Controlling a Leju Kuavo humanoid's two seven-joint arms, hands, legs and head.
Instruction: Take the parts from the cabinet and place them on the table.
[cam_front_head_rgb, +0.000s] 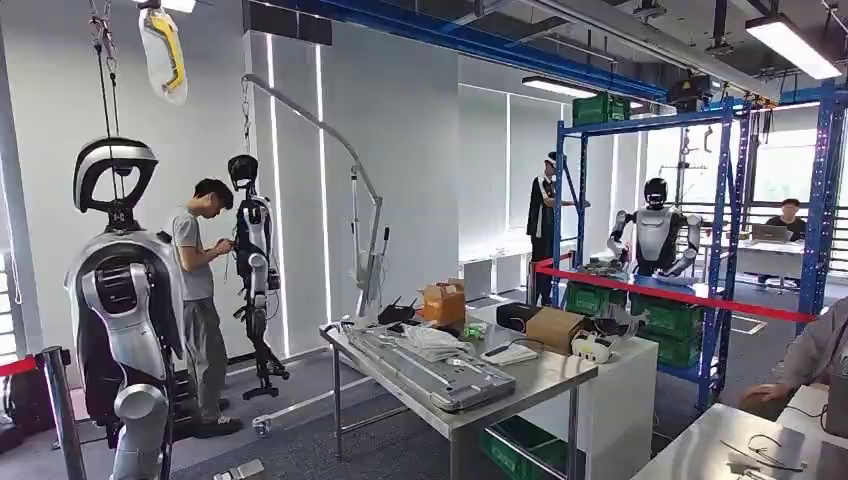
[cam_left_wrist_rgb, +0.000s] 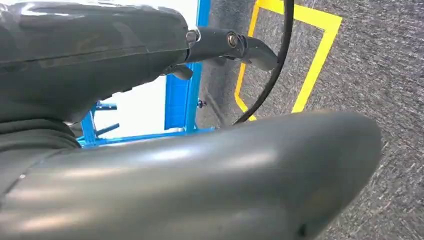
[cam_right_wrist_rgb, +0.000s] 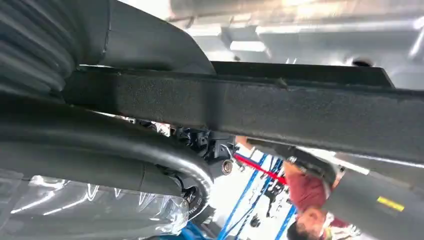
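Two hands are read apart: the left hand (cam_left_wrist_rgb: 150, 115) hangs over carpet, grip unclear, while the right hand (cam_right_wrist_rgb: 120, 130) is wrapped around a bagged dark part (cam_right_wrist_rgb: 280, 110), and a snag against the near steel table (cam_front_head_rgb: 545, 385) could be risked.

the left hand (cam_left_wrist_rgb: 210, 165) sits so close to its wrist camera that its thumb blurs and runs off the picture's edge; whether it holds anything cannot be told. the right hand (cam_right_wrist_rgb: 125, 150) is half hidden behind a dark bar (cam_right_wrist_rgb: 250, 107) and clear plastic wrap (cam_right_wrist_rgb: 95, 212).
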